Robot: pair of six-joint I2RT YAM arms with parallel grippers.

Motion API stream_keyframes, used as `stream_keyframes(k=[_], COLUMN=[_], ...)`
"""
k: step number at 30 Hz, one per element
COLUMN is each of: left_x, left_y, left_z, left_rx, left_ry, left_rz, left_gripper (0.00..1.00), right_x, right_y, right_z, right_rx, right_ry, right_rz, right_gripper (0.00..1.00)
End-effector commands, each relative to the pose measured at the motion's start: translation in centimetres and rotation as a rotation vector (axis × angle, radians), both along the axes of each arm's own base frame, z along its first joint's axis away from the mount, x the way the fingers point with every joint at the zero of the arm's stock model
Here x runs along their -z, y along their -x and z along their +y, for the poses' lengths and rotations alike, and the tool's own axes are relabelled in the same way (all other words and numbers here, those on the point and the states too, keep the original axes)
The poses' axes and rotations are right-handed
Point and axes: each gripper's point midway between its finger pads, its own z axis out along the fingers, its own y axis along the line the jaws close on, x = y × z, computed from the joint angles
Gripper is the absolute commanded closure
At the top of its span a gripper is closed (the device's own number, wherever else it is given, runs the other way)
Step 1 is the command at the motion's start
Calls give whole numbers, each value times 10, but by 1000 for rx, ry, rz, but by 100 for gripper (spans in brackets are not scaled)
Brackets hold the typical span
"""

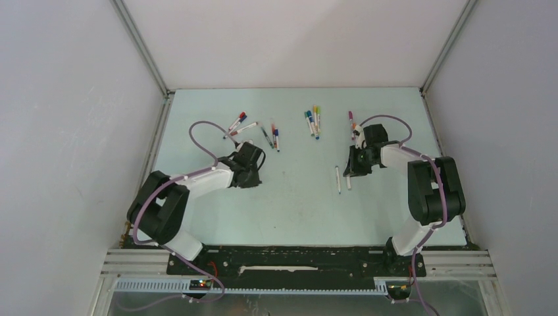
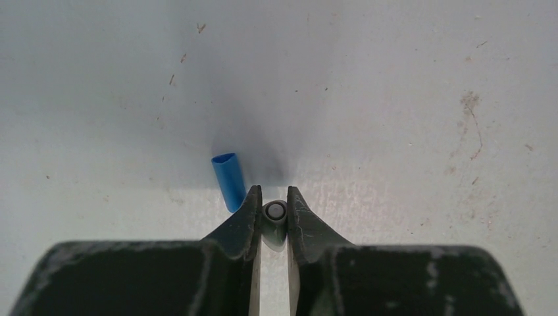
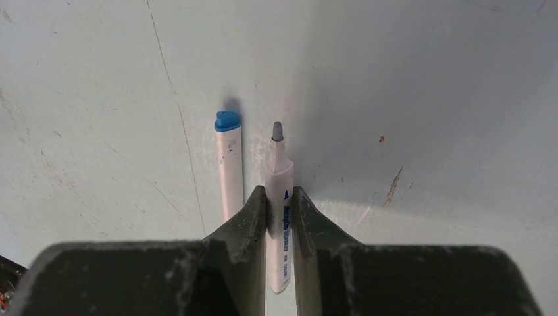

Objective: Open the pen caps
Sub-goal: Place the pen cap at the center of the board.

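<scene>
In the left wrist view my left gripper (image 2: 274,197) is shut on a small grey pen cap (image 2: 275,212), seen end-on between the fingertips just above the table. A loose blue pen cap (image 2: 228,179) lies on the table against the left finger. In the right wrist view my right gripper (image 3: 279,197) is shut on a white pen barrel (image 3: 279,174) whose grey tip (image 3: 277,130) is bare. A second white pen (image 3: 229,168) with a blue end lies beside it to the left. From above, both grippers (image 1: 252,176) (image 1: 355,168) are low over the table.
Several capped pens lie in groups along the back of the table: a left group (image 1: 238,124), three more pens (image 1: 271,136), a middle group (image 1: 314,122) and one pen (image 1: 351,118) by the right arm. Grey walls (image 1: 72,131) enclose the table.
</scene>
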Motion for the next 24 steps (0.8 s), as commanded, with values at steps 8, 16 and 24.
stream_keyframes(k=[8,16,24], left_x=[-11,-21,-64], left_y=[-15,-16,-16], left_z=[-5,-8,-16], left_rx=[26,31,47], left_ry=[-34,-9,89], left_rz=[-20,-33,-127], left_gripper=[74,71,68], right_x=[-4,-3,-11], right_y=[-11,-10,-11], right_z=[1,2,6], right_rx=[-9,-13,-36], right_ry=[8,3,-16], right_rz=[-17,-9,-24], right_gripper=[79,75,72])
